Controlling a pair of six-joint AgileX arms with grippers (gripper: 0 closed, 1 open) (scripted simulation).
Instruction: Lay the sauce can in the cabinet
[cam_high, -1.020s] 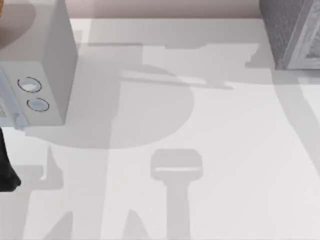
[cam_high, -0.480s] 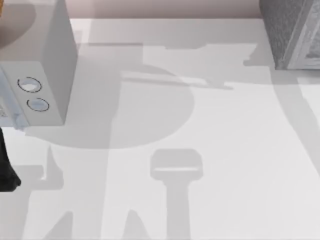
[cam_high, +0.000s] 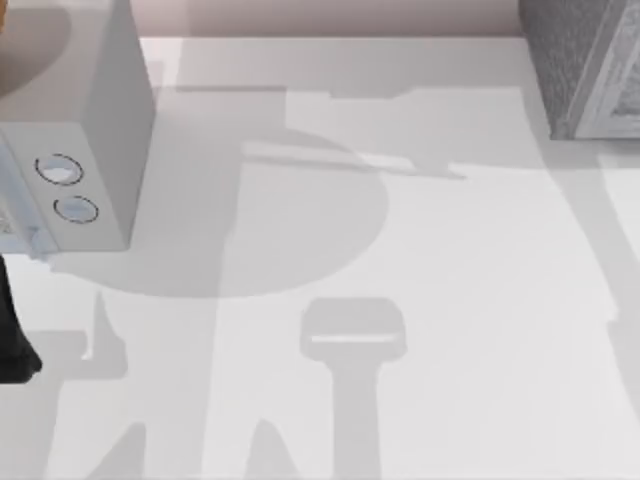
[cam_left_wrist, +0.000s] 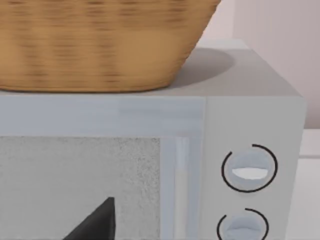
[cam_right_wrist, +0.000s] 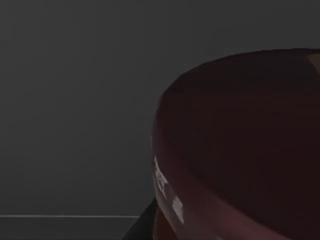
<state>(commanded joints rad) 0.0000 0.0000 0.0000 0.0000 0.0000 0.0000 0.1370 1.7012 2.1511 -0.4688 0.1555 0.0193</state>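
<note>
Sauce can close before right wrist camera

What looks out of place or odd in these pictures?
Nothing looks spilled, damaged or askew. A wicker basket sits on top of the microwave at the table's left, an unusual but steady spot. In the dim right wrist view the can's maroon top is very close to the camera.
</note>
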